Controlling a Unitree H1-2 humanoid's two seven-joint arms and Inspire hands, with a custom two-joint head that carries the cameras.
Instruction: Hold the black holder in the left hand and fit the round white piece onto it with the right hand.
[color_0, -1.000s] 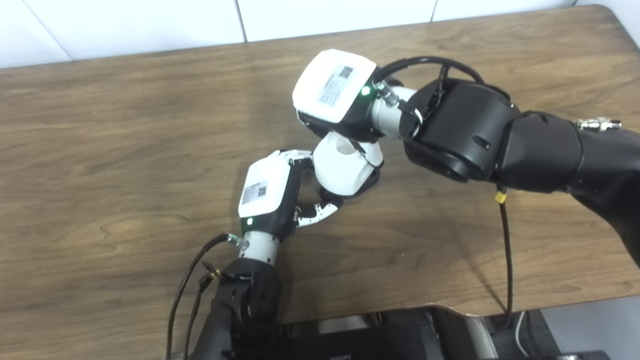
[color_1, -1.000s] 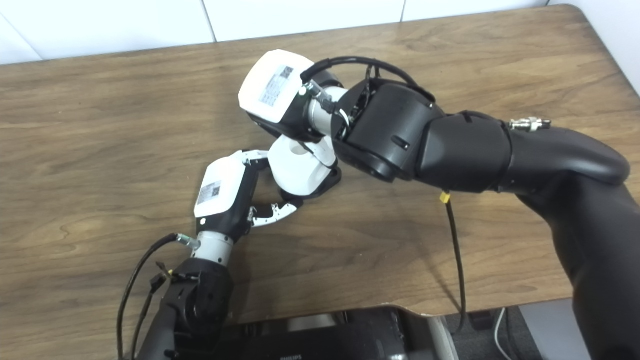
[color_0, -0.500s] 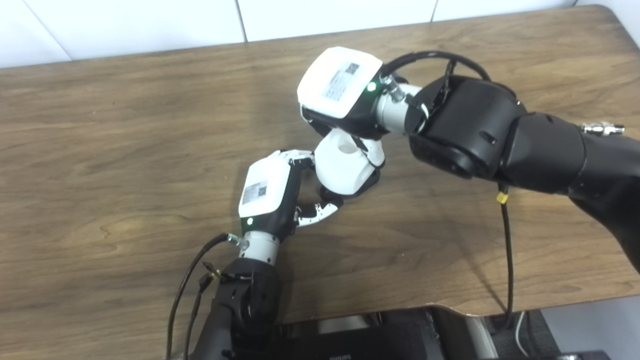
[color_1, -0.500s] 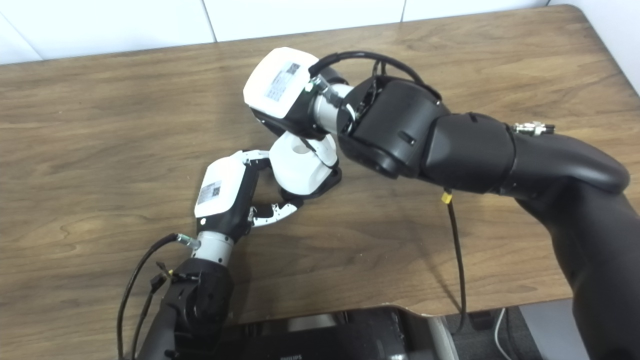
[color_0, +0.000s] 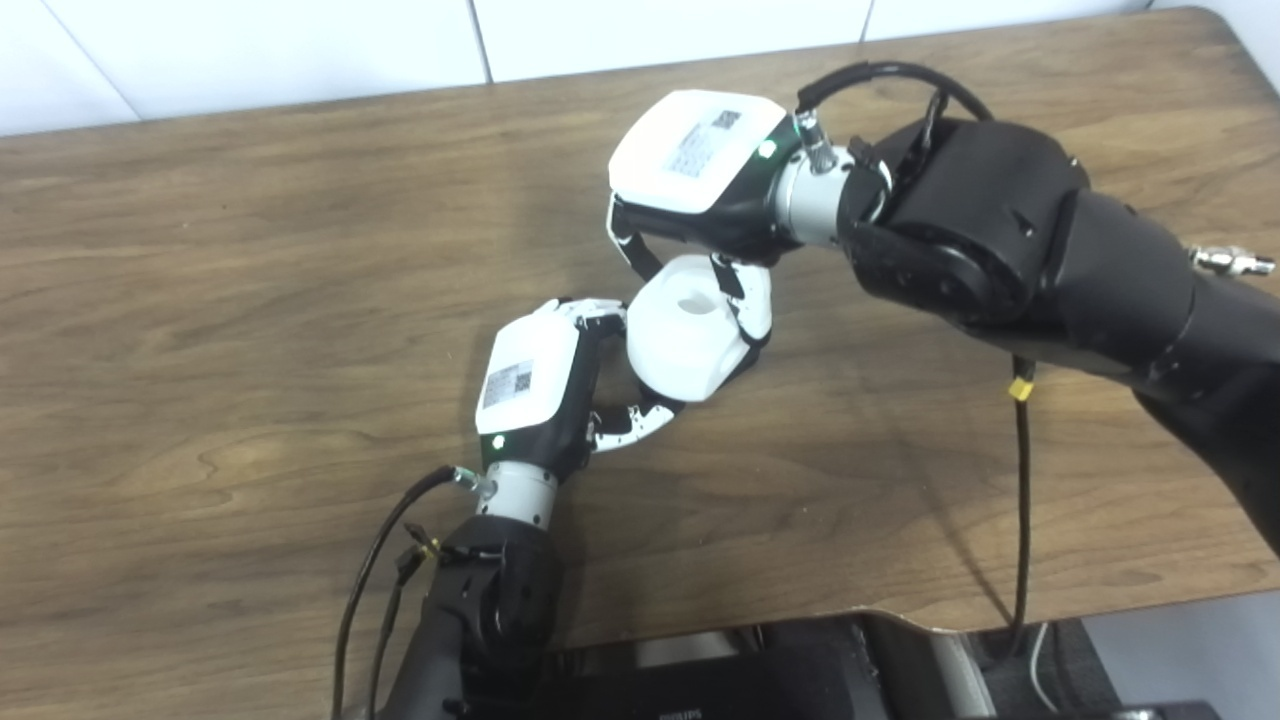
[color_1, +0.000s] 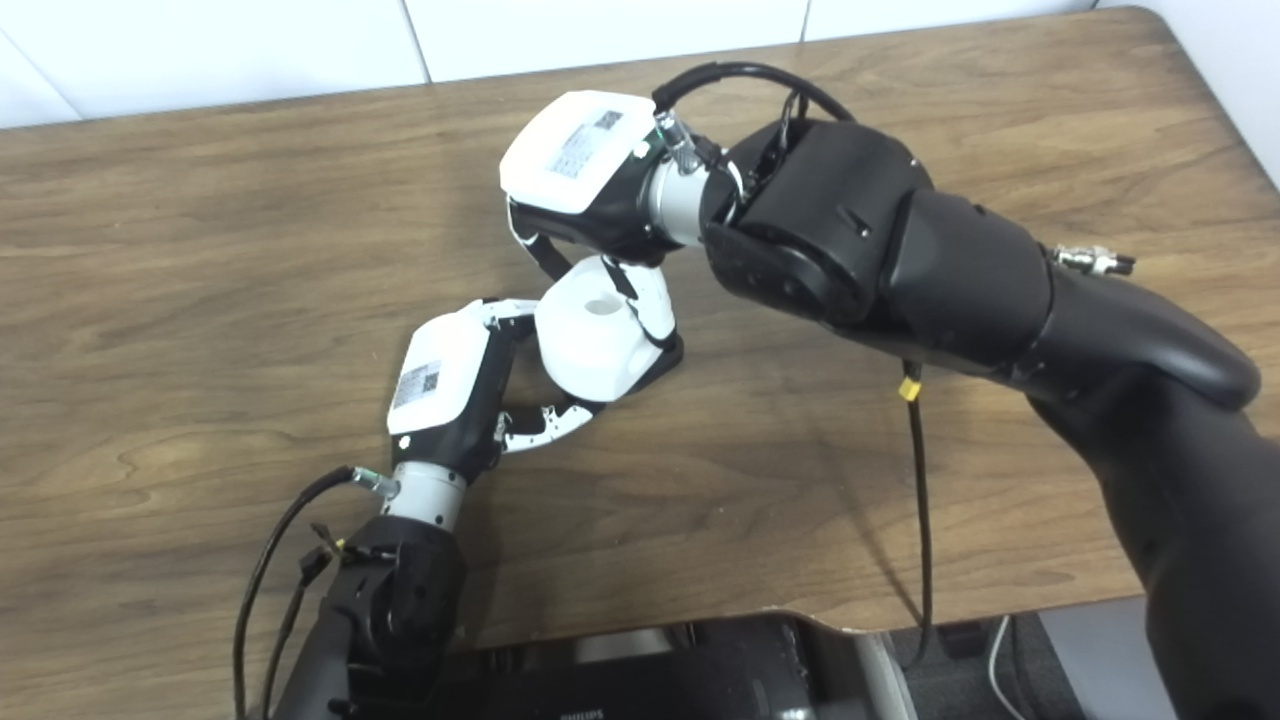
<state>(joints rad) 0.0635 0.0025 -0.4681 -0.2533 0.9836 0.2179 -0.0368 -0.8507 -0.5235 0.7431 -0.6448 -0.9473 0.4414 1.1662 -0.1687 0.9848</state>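
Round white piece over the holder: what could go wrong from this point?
1. The round white piece looks tilted in the right hand, so it may jam or seat crooked on the black holder.
2. The holder is almost hidden beneath the piece; alignment is hard to confirm.
3. The left hand has fingers beside the piece; pressing down could pinch them or push the holder loose.

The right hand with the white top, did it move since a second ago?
Yes. The right hand went up and toward the table's far right side, while the left hand stayed put.
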